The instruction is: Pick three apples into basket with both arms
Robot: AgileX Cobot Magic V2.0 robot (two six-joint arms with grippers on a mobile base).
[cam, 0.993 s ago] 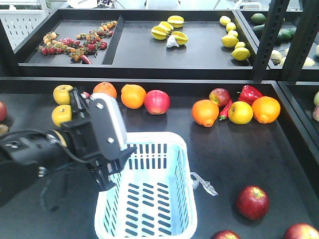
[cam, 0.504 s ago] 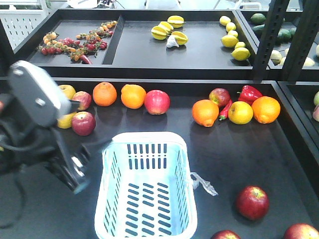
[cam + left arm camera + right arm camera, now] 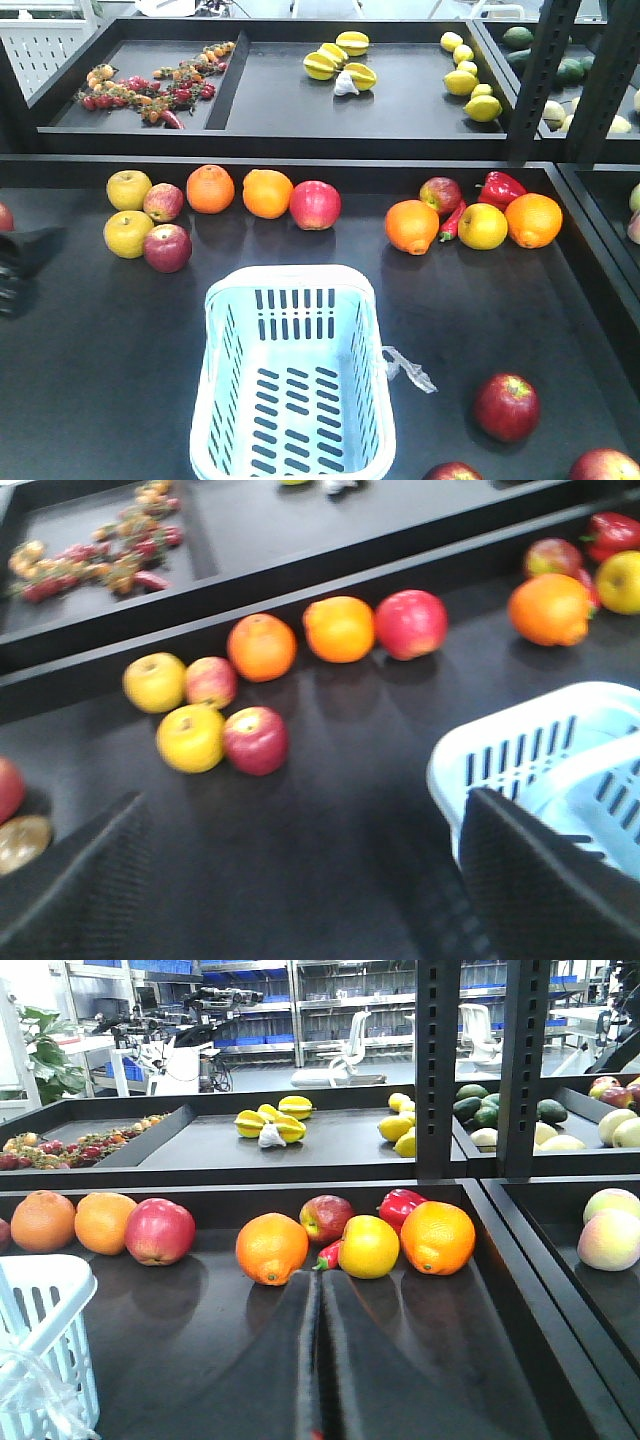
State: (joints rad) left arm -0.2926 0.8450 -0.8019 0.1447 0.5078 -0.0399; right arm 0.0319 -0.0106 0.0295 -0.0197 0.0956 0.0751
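The black surface (image 3: 120, 400) carries the pale basket (image 3: 290, 276) at lower centre, with nothing in it. The three dark apples (image 3: 506, 406) lie lower right of it, likely nearer the right arm. At far left the left tool (image 3: 305, 810) gapes, released. The right tool (image 3: 319, 1290) is clenched on nothing.

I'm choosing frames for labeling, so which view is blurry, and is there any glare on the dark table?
Left wrist view: blurred throughout, yellow apple edges smeared, the open left tool out of focus. Front view: sharp, basket slots crisp. Right wrist view: sharp fruit, faint orange reflection on the glossy table; no harsh glare.
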